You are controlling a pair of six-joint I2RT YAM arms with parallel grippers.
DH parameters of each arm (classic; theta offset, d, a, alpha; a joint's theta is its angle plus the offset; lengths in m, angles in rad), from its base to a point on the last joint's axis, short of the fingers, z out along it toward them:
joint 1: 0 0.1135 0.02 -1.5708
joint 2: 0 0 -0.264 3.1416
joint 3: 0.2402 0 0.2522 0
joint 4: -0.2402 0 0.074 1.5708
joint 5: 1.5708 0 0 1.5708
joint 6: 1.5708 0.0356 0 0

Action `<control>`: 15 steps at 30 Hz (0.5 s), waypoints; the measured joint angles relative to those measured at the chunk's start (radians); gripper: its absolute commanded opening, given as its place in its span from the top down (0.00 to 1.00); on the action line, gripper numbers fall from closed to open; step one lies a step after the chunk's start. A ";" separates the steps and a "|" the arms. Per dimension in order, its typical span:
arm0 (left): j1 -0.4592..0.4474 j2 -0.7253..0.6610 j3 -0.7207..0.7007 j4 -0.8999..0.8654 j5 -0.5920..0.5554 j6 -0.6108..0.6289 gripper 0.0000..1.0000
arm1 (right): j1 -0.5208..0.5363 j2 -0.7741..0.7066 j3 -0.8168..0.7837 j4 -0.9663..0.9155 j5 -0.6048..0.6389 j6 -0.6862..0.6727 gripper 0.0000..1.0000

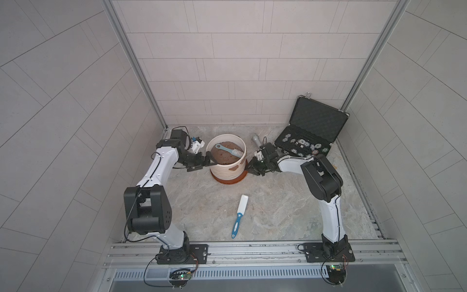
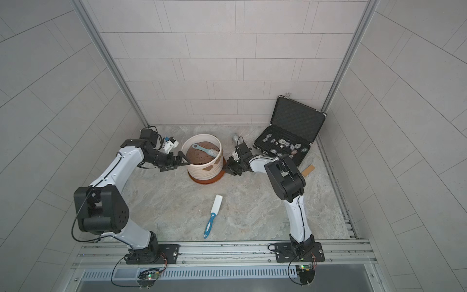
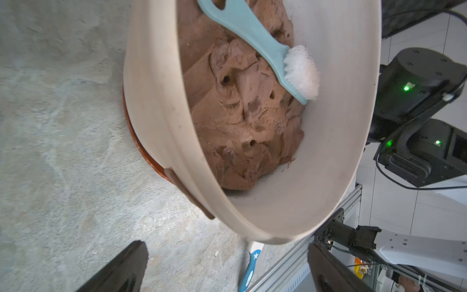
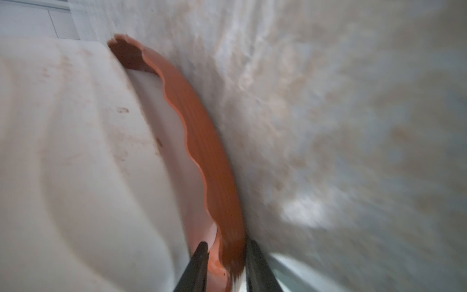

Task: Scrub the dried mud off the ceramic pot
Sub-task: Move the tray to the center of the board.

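Left gripper [image 1: 205, 161] stood spread wide, the ceramic pot [image 1: 222, 170] directly ahead of its tips. Right gripper [image 4: 226, 249] was pinching the rim of the saucer [image 4: 202, 141] beneath the pot, one finger on each side. Dried mud [image 1: 234, 168] patches sat on the pot wall near the right gripper.

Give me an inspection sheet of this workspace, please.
Surface: marbled stone-look tabletop.
Job's things: ceramic pot on saucer, soil mass and light-blue brush inside; dried mud patches on its outer wall.
Clutter: blue-and-white brush, open black case of poker chips, metal cylinder, tan block.
Grippers: left gripper open at the pot's rim; right gripper closed on the saucer's rim.
Cables: black cables along both arms.
Surroundings: grey tiled walls, aluminium rail.
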 measured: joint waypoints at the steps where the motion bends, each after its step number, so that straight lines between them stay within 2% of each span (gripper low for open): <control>1: 0.015 -0.003 0.000 0.000 -0.003 0.000 0.00 | 0.001 0.002 0.002 0.006 0.001 0.002 0.69; 6: 0.075 -0.060 0.000 -0.002 -0.023 0.003 0.00 | 0.001 -0.027 -0.032 0.003 0.011 -0.005 0.66; 8: 0.084 -0.097 0.000 -0.007 -0.030 0.010 0.00 | 0.000 -0.074 -0.075 -0.018 0.022 -0.018 0.61; 15: 0.083 -0.180 0.000 -0.036 -0.033 0.054 0.00 | 0.000 -0.377 -0.249 -0.147 0.092 -0.054 0.52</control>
